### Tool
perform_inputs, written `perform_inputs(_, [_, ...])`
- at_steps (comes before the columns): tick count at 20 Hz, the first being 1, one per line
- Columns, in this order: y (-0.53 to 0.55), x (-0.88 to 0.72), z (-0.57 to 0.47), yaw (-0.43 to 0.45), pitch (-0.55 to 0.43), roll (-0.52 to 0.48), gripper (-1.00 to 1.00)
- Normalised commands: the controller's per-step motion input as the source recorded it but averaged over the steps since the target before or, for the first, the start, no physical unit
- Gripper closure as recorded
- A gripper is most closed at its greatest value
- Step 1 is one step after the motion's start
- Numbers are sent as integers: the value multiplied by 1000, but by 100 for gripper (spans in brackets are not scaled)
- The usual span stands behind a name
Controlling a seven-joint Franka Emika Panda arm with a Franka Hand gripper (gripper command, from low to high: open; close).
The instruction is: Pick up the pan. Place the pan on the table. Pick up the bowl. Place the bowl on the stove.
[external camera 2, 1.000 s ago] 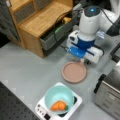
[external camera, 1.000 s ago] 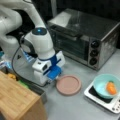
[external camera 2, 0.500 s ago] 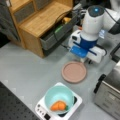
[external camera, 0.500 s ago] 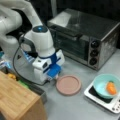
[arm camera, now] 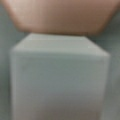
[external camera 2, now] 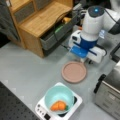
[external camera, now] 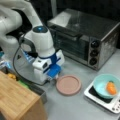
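Pan (external camera: pixel 68 84): flat on surface (external camera 2: pixel 27 65), stiff, light; rim best to grab.
Gripper (external camera: pixel 51 77): low, beside pan.
Jaws: cannot tell.
Bowl (external camera 2: pixel 59 96): on stove (external camera 2: pixel 76 103).

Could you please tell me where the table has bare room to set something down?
The widest bare stretch of table lies in a front view's left, between the wooden shelf unit and the stove. It is crowded around the pan: the gripper sits low at its side, the toaster oven beside it.
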Motion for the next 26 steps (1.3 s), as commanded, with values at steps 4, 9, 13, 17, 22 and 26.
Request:
perform_inputs(4, [61,-78,-63,54,-99,14,100])
perform_inputs(9, [49,-61,-44,40,-95,15,100])
perform_inputs(13, [38,-41,-41,31,-93,20,100])
perform_inputs(17, [16,-29,-31,30,-88,22,100])
perform_inputs(22, [-1,-18,-27,28,-86,19,100])
perform_inputs(26, [-15,-8,-13,33,-80,24,100])
